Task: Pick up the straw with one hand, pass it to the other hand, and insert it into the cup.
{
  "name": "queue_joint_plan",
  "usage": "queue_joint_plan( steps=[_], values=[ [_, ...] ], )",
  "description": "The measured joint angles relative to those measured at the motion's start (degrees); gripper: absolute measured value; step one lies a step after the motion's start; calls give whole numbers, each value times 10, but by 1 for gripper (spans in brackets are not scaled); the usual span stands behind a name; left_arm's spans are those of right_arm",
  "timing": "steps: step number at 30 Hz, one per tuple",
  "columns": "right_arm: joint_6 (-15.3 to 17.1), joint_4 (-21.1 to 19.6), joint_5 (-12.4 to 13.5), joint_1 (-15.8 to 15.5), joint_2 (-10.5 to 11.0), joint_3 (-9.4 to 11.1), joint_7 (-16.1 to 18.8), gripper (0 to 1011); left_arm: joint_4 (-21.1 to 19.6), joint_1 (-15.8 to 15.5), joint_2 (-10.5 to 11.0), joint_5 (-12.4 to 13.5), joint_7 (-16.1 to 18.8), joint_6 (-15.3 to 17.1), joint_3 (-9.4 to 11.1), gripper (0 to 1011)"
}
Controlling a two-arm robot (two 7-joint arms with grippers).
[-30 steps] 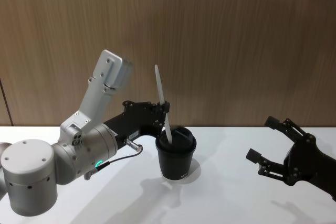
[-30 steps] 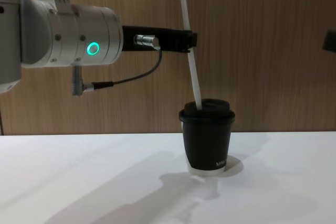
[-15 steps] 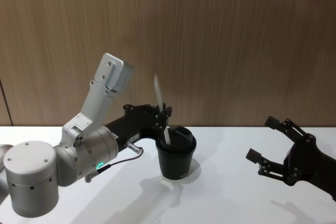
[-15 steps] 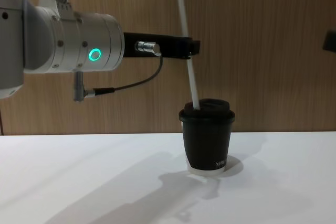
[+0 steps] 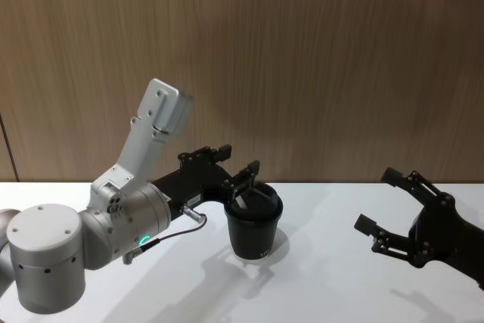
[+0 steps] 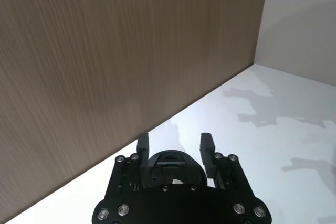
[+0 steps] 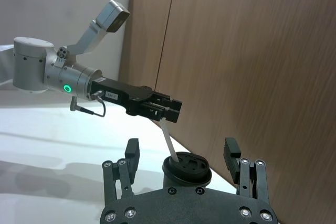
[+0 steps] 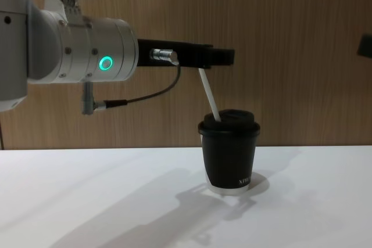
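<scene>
The black cup (image 5: 254, 234) stands on the white table (image 5: 325, 293), also seen from the side as the cup (image 8: 229, 156). The white straw (image 8: 208, 94) leans in the lid's hole, its top just under the left gripper (image 8: 223, 56). That left gripper (image 5: 238, 158), on the silver wrist with the green ring, hovers over the cup, open, its fingers apart on either side of the straw. In the left wrist view the gripper (image 6: 174, 142) frames the cup's lid (image 6: 170, 162). My right gripper (image 5: 378, 200) rests open at the right, well away from the cup. From the right wrist the straw (image 7: 168, 140) rises from the cup (image 7: 186, 167).
A wood-panelled wall (image 5: 318, 58) stands close behind the cup. A grey cable (image 8: 145, 94) hangs from the left wrist. Bare white table lies between the cup and the right gripper.
The left gripper has opened and let go of the straw. The straw has slid down into the cup, so much less of it stands above the lid. The right arm has not moved.
</scene>
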Motion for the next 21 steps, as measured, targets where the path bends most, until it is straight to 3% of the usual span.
queue_joint_plan(
  steps=[3, 10, 15, 21],
  values=[
    [0, 0, 0, 0, 0, 0, 0, 1001, 0, 0, 0, 0, 0, 0, 0, 638],
    [0, 0, 0, 0, 0, 0, 0, 1001, 1, 0, -1, 0, -1, 1, 0, 889],
    [0, 0, 0, 0, 0, 0, 0, 1001, 1, 0, -1, 0, -1, 1, 0, 996],
    [0, 0, 0, 0, 0, 0, 0, 1001, 2, 0, -1, 0, -1, 1, 0, 1003]
  ],
)
